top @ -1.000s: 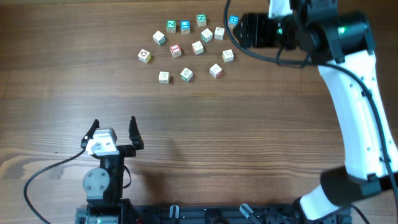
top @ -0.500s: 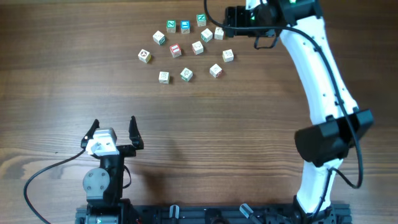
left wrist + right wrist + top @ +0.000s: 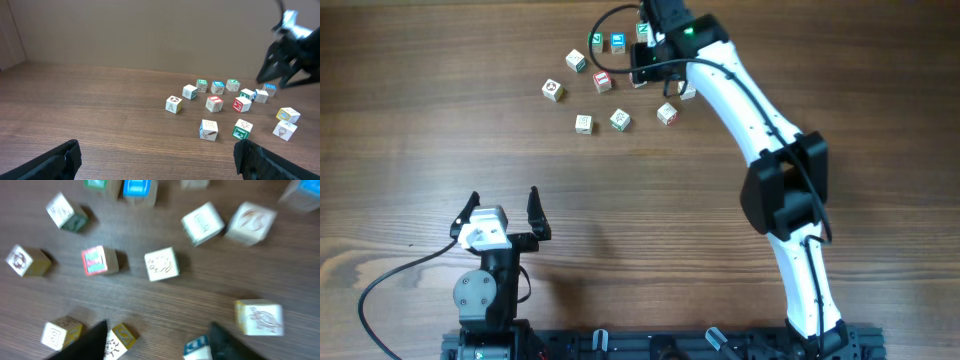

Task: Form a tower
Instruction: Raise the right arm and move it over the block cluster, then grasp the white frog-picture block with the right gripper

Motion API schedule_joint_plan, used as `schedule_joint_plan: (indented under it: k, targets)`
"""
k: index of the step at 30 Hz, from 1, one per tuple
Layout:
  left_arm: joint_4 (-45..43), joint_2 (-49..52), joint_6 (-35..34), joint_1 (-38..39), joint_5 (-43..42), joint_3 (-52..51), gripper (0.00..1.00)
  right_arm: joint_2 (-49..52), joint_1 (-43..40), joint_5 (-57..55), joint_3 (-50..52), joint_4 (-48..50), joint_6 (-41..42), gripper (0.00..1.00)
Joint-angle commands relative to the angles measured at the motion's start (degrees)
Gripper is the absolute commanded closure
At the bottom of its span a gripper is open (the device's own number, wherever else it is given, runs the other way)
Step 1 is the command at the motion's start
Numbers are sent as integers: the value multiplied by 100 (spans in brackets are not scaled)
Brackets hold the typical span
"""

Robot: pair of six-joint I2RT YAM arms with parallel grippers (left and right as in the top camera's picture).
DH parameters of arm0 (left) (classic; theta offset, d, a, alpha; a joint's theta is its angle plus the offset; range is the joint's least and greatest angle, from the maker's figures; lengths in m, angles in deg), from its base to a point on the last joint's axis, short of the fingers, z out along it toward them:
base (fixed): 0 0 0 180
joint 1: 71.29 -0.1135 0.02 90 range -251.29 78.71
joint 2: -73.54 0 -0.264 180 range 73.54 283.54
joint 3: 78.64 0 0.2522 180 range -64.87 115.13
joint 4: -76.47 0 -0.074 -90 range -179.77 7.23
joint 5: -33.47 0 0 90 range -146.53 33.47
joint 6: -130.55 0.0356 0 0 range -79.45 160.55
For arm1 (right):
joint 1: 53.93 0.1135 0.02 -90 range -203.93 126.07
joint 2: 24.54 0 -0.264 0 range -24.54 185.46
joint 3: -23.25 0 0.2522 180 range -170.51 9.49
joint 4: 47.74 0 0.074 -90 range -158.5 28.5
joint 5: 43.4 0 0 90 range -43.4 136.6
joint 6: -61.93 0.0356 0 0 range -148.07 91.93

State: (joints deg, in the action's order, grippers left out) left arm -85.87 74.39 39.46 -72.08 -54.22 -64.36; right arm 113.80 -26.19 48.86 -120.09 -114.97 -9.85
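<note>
— Where are the cubes (image 3: 619, 120)?
— They lie singly, near one another, on the far part of the surface (image 3: 650, 230).
— And your right pincer (image 3: 157, 326)?
— It hangs over that cluster, fingers spread wide and gripping nothing. Below it sit a red-faced cube (image 3: 95, 261) and a white cube (image 3: 161, 265), slightly blurred.
— The left one?
— My left pincer (image 3: 503, 205) is spread too and holds nothing, well apart from the cubes at the near side.

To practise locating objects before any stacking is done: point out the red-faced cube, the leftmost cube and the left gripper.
red-faced cube (image 3: 602, 81), overhead view, on its red top face.
leftmost cube (image 3: 552, 90), overhead view, on its top face.
left gripper (image 3: 503, 197), overhead view, midway between its fingertips.
</note>
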Motion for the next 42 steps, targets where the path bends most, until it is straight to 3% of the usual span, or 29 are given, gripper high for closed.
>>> schedule_joint_plan:
  k: [1, 5, 11, 14, 17, 27, 32, 37, 42]
  targets:
    - [0, -28, 107, -33, 76, -20, 0, 428, 251, -105, -20, 136, 131, 14]
    - [0, -28, 107, -33, 74, -20, 0, 754, 358, -918, -20, 634, 118, 1]
    - [0, -28, 107, -33, 76, -20, 0, 1067, 212, -1126, -20, 1338, -778, 1]
    - [0, -28, 107, -33, 76, -20, 0, 1202, 146, -935, -20, 1569, -780, 12]
    - [0, -28, 107, -33, 76, -20, 0, 1224, 105, -868, -20, 1770, -780, 34]
    - [0, -28, 107, -33, 76, -20, 0, 1220, 72, -863, -20, 1639, -774, 69]
    - [0, -28, 107, -33, 74, -20, 0, 979, 72, -866, -24, 1593, -776, 73]
    - [0, -28, 107, -33, 76, -17, 0, 72, 72, -866, -26, 1397, -774, 75]
    - [0, -28, 107, -33, 74, -20, 0, -1163, 72, -863, -26, 426, -774, 75]
